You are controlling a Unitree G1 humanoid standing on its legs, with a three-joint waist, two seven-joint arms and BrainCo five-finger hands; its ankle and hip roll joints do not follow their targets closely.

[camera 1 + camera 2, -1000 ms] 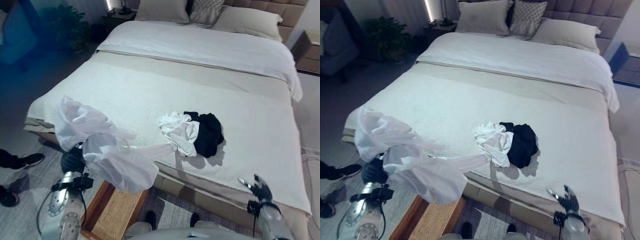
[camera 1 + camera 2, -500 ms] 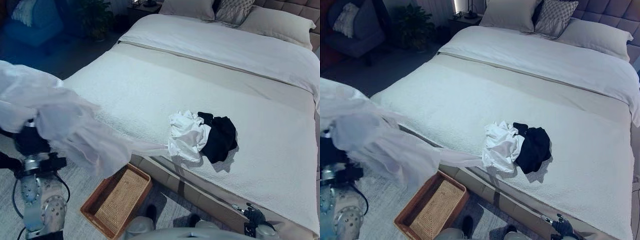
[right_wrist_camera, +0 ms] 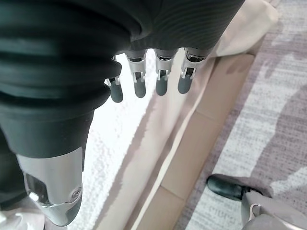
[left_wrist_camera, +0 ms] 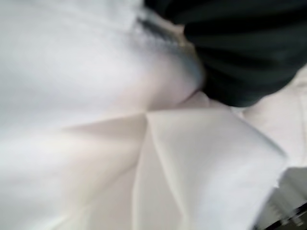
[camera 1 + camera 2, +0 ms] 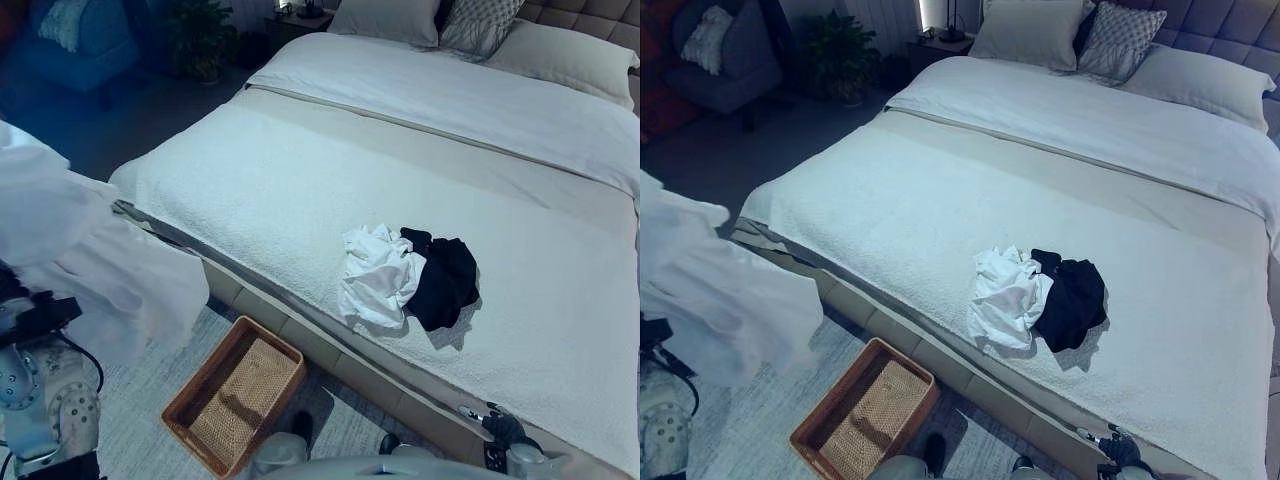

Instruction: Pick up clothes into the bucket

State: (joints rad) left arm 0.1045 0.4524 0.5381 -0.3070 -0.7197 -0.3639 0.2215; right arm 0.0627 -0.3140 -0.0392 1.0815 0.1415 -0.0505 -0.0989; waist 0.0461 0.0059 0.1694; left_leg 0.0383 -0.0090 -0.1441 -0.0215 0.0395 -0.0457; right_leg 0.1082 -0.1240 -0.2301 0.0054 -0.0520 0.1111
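A large white garment [image 5: 90, 260] hangs over my left hand [image 5: 12, 290] at the far left, off the bed and above the rug. In the left wrist view the cloth [image 4: 120, 143] spreads past the hand's dark cover [image 4: 244, 52]. The woven basket [image 5: 200, 375] stands on the rug by the bed's near side, to the right of the hanging garment and lower. A crumpled white garment [image 5: 375, 275] and a black garment [image 5: 445, 280] lie touching on the bed. My right hand [image 5: 503, 428] hangs low by the bed's near edge, its fingers [image 3: 160, 72] straight and holding nothing.
The wide bed [image 5: 300, 180] with a white cover fills the middle, with pillows [image 5: 385, 18] at its head. A blue armchair [image 5: 70, 45], a plant [image 5: 205, 35] and a nightstand [image 5: 295, 18] stand at the back left. A grey rug [image 5: 140, 400] lies under the basket.
The whole picture has shifted, so the camera moved. My left arm swung left with the white garment, whose trailing end has come off the bed. The two garments on the bed lie as before.
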